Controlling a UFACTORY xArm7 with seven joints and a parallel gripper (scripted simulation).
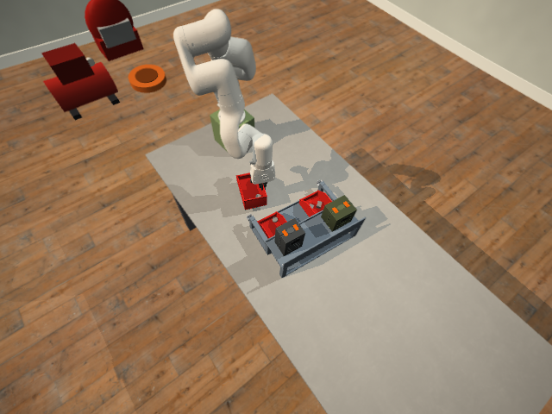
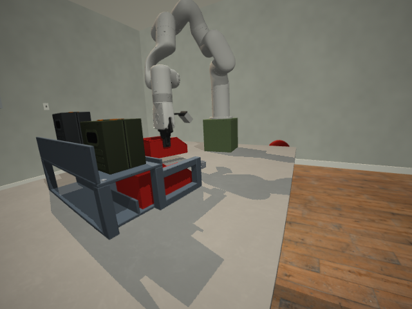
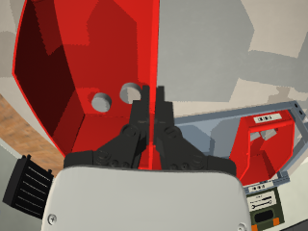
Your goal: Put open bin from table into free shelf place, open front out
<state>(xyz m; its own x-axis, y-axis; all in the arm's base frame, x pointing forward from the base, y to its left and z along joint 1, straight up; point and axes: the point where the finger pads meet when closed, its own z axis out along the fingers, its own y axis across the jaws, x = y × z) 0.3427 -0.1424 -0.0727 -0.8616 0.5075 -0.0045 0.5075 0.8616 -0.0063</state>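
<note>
Red is the bin (image 1: 254,204) (image 2: 177,148) (image 3: 36,63), in the air above the table, I think; its underside is poorly seen. My fingers (image 1: 263,185) (image 2: 166,143) are clenched on its side wall. From the top, the shelf (image 1: 282,267) (image 2: 108,212) (image 3: 217,116) is at four o'clock.

The top view looks down from high and far; the exterior, low and near, faces the counter's (image 1: 379,289) (image 2: 246,232) (image 3: 202,43) far edge; the wrist looks closely past the claw (image 1: 263,185) (image 2: 166,145) (image 3: 154,89) — all share the shelf (image 1: 282,268) (image 2: 109,212) (image 3: 284,110).
</note>
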